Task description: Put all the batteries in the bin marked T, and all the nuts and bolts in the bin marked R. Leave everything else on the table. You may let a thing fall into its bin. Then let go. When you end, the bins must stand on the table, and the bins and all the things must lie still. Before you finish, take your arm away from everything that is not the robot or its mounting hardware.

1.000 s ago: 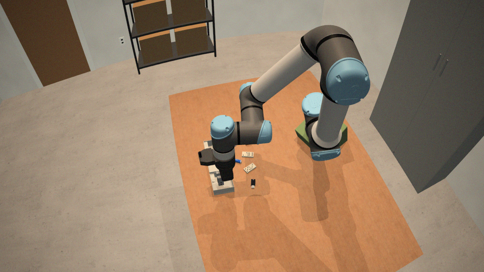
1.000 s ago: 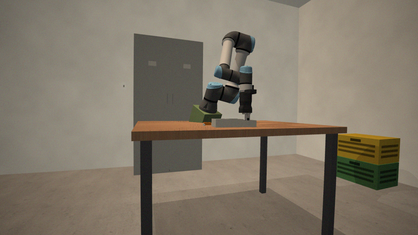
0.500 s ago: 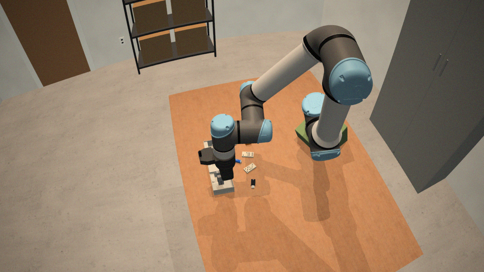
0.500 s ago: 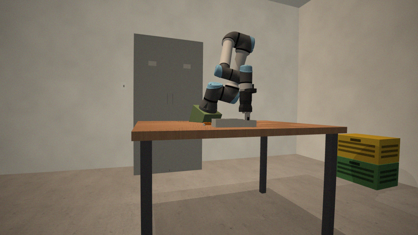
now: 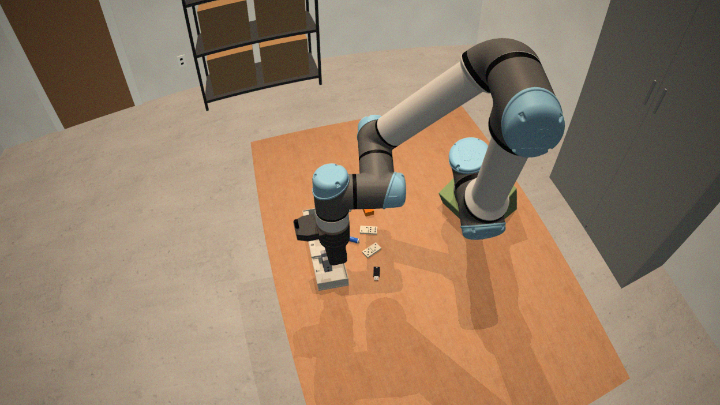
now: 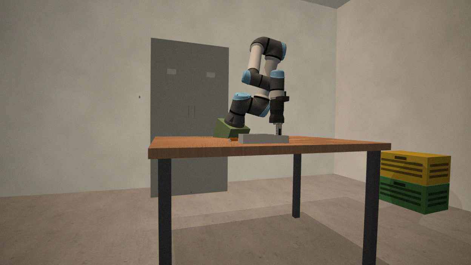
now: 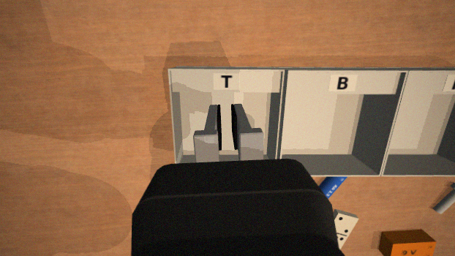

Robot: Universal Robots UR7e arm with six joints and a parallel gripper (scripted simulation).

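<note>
Directly above the bin marked T (image 7: 175, 110), the gripper (image 7: 226, 110) points straight down, its grey fingers parted by only a narrow slot; the pale bin floor shows through the slot and nothing is seen gripped between them. From the side, the fingertips hang just over the rim of the grey bin row (image 6: 263, 139), at its end farthest from the arm's base. The bin marked B (image 7: 377, 121) adjoins T in that row, and a third compartment follows, its letter cut off by the frame.

Beside the row, just past the T/B divider on the side nearer the wrist, a blue battery (image 7: 332, 184) lies on the table (image 6: 197, 151), partly hidden by the black gripper body. Slightly farther from bin T on that side lies a white domino (image 7: 344, 224), then an orange 9 V battery (image 7: 407, 242). A grey cylinder (image 7: 444, 202) lies near the third compartment; whether it is a bolt or a battery cannot be told. A second domino (image 5: 371, 249) and a small black item (image 5: 376, 272) rest a little apart from bin T.

Well beyond bin T, the arm rises from a green base (image 5: 447, 198).
</note>
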